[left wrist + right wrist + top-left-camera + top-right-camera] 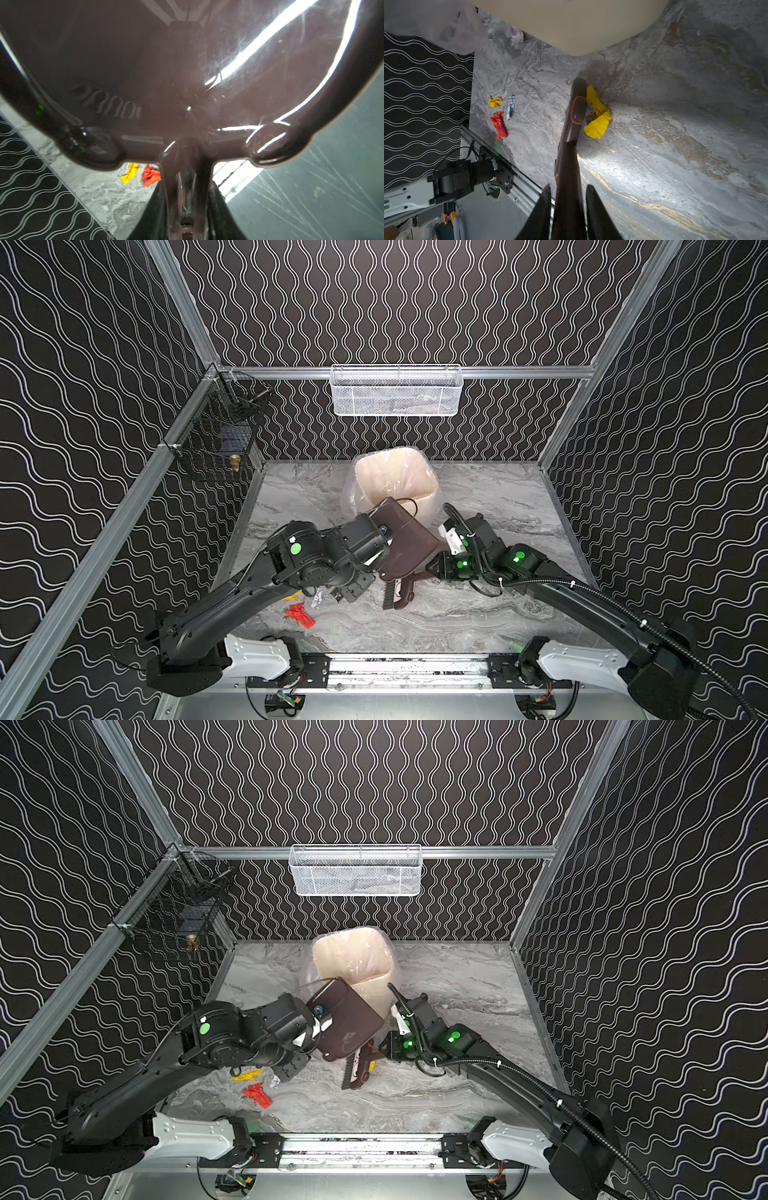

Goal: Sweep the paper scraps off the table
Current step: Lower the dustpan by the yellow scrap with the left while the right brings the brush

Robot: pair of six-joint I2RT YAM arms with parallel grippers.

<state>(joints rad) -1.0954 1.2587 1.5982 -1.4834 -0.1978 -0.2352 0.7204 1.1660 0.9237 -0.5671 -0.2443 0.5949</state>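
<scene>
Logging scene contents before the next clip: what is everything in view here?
table: 1, grey marble
bin: 1, beige, clear liner, back centre
dustpan: 1, brown, raised beside the bin
brush: 1, brown, mid-table
red scrap: 1, red, front left
yellow scraps: 2, yellow, one near the red scrap, one beside the brush
printed scrap: 1, white and blue, by the red scrap
pale scrap: 1, pinkish white, by the bin's base
mesh basket: 1, white, back rail
wire basket: 1, black, left rail
left tool: 1, black, shut on dustpan handle
right tool: 1, black, shut on brush handle
</scene>
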